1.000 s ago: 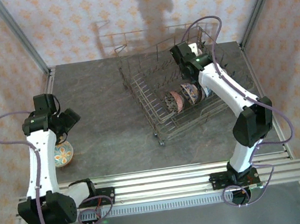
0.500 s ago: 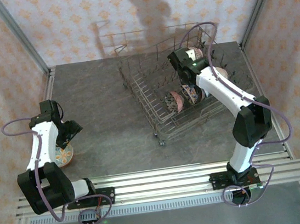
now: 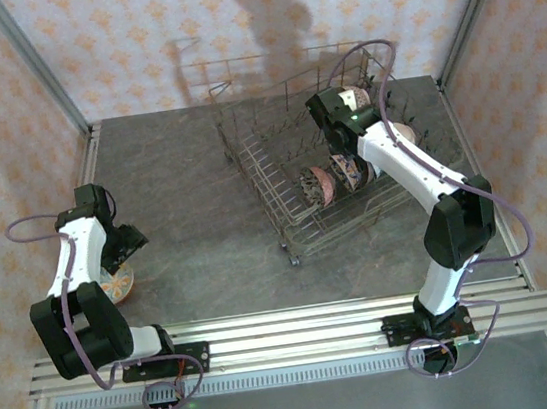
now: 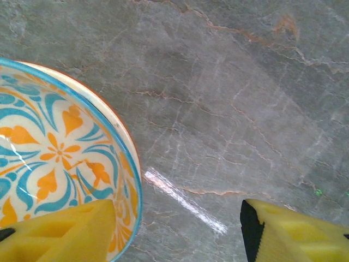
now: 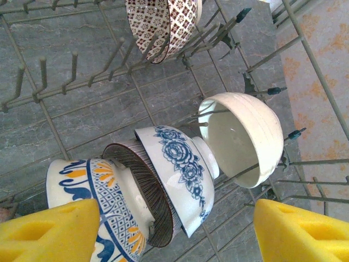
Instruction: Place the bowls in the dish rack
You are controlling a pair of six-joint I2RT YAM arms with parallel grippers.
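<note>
Left fingers (image 4: pixel 60 234) are coming down toward the rim of the bowl (image 4: pixel 49 147), apart; right fingers (image 5: pixel 49 232) wide.

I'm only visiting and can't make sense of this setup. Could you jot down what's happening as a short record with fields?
Job: loading bowls into the dish rack
In the rack: cream bowl, blue-floral bowl, dark ribbed bowl, blue-and-orange bowl, brown-patterned bowl, all on edge
On the table: one flowered bowl
Left gripper: open, above the flowered bowl's rim
Right gripper: open, above the racked bowls, holding nothing
</note>
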